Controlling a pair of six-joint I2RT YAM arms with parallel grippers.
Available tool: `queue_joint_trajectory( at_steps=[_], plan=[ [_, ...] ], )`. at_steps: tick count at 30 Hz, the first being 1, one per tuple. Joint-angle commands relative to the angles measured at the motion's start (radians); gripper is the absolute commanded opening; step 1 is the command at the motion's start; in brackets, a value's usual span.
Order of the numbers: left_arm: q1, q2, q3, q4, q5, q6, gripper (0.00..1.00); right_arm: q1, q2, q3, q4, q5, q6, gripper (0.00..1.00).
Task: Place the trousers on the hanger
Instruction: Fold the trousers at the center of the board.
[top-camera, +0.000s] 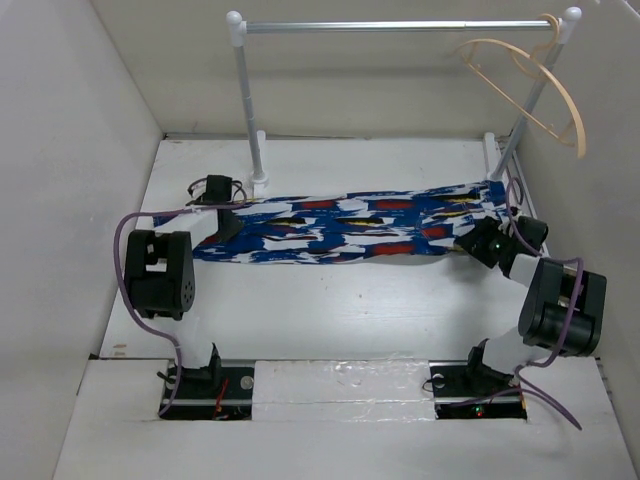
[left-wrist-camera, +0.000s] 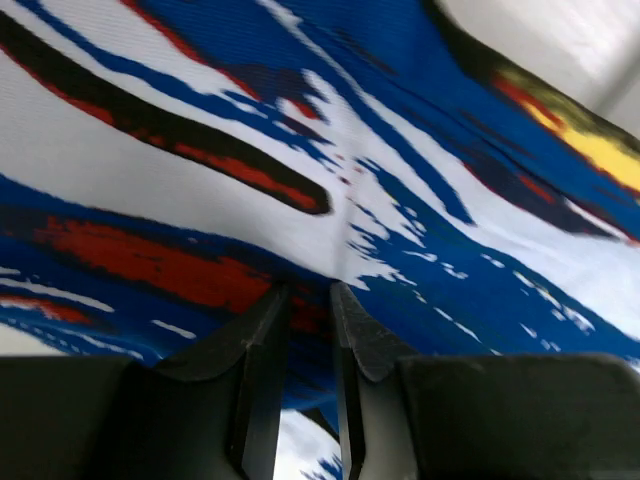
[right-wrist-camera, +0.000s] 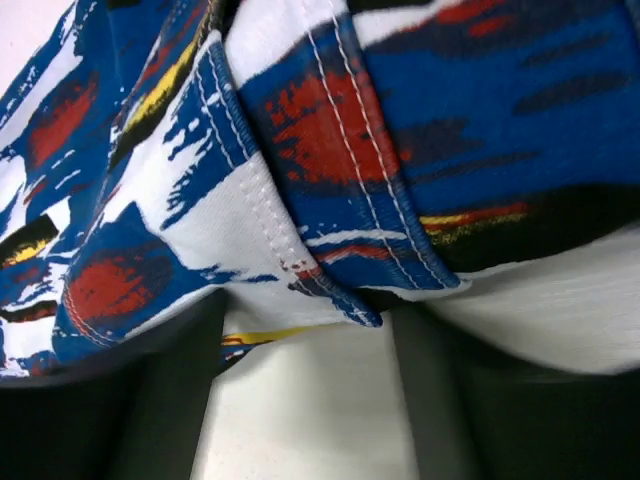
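Note:
The trousers, in a blue, white and red print, lie stretched flat across the table from left to right. My left gripper is at their left end. In the left wrist view its jaws are nearly together with a fold of the trousers pinched between them. My right gripper is at their right end. In the right wrist view it is open wide on the table, with the stitched hem between its fingertips. The tan hanger hangs from the rail at the top right.
A silver rail on white posts spans the back of the table. White walls close in on the left, back and right. Purple cables loop beside both arms.

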Motion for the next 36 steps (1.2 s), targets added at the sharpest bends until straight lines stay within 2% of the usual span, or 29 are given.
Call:
queue_joint_trajectory(
  at_steps=[1, 2, 3, 4, 5, 6, 10, 11, 16, 17, 19, 20, 23, 25, 27, 28, 29, 30, 32, 33, 35, 36],
  plan=[
    [0.038, 0.022, -0.025, -0.039, 0.026, -0.021, 0.19, -0.004, 0.001, -0.057, 0.224, 0.002, 0.151, 0.61],
    [0.059, 0.027, -0.034, -0.042, 0.027, -0.023, 0.19, -0.014, -0.002, -0.068, 0.217, 0.006, 0.151, 0.38],
    [0.071, 0.030, -0.045, -0.053, 0.026, -0.026, 0.19, -0.014, -0.006, -0.069, 0.199, 0.011, 0.139, 0.27],
    [0.087, 0.035, -0.071, -0.055, 0.029, -0.034, 0.19, -0.027, -0.032, -0.074, 0.174, 0.031, 0.127, 0.19],
    [0.123, 0.033, -0.085, -0.055, 0.039, -0.034, 0.19, -0.040, -0.049, -0.091, 0.154, 0.040, 0.113, 0.06],
    [0.145, 0.030, -0.100, -0.047, 0.044, -0.037, 0.19, -0.050, -0.069, -0.102, 0.110, 0.049, 0.084, 0.01],
    [0.235, -0.026, -0.199, -0.041, 0.104, -0.031, 0.20, -0.102, -0.213, -0.142, -0.097, 0.074, -0.028, 0.00],
    [0.235, -0.045, -0.215, -0.045, 0.090, -0.026, 0.20, -0.114, -0.299, -0.145, -0.216, 0.081, -0.056, 0.00],
    [0.235, -0.204, -0.304, -0.099, 0.047, -0.040, 0.21, -0.254, -0.584, -0.139, -0.551, 0.080, -0.249, 0.00],
    [0.235, -0.227, -0.315, -0.105, 0.053, -0.044, 0.21, -0.254, -0.618, -0.122, -0.649, 0.074, -0.275, 0.08],
    [0.235, -0.296, -0.342, -0.108, 0.065, -0.052, 0.22, -0.226, -0.625, -0.117, -0.647, 0.042, -0.306, 0.33],
    [0.235, -0.316, -0.345, -0.108, 0.069, -0.052, 0.23, -0.226, -0.625, -0.114, -0.642, 0.030, -0.307, 0.57],
    [0.235, -0.378, -0.303, -0.125, 0.085, -0.022, 0.26, -0.235, -0.596, -0.039, -0.683, 0.031, -0.327, 0.76],
    [0.193, -0.419, -0.243, -0.170, 0.070, -0.015, 0.27, -0.235, -0.570, 0.018, -0.713, 0.081, -0.330, 0.79],
    [0.096, -0.461, -0.224, -0.162, 0.065, -0.014, 0.28, -0.261, -0.551, 0.062, -0.711, 0.112, -0.332, 0.81],
    [0.058, -0.473, -0.223, -0.142, 0.116, -0.011, 0.30, -0.278, -0.531, 0.061, -0.699, 0.132, -0.326, 0.82],
    [0.020, -0.484, -0.224, -0.115, 0.153, 0.014, 0.31, -0.339, -0.517, 0.058, -0.667, 0.118, -0.321, 0.82],
    [-0.067, -0.498, -0.223, -0.069, 0.185, 0.020, 0.32, -0.367, -0.504, 0.049, -0.642, 0.100, -0.314, 0.82],
    [-0.169, -0.490, -0.195, -0.042, 0.228, 0.011, 0.34, -0.408, -0.441, 0.032, -0.540, 0.089, -0.291, 0.83],
    [-0.270, -0.467, -0.182, -0.024, 0.228, 0.012, 0.34, -0.463, -0.415, 0.018, -0.512, 0.053, -0.272, 0.84],
    [-0.352, -0.426, -0.132, -0.018, 0.210, 0.006, 0.36, -0.494, -0.335, 0.006, -0.402, -0.021, -0.249, 0.85],
    [-0.408, -0.356, -0.105, 0.010, 0.228, 0.002, 0.39, -0.523, -0.280, -0.005, -0.366, -0.055, -0.223, 0.85]
  ],
)
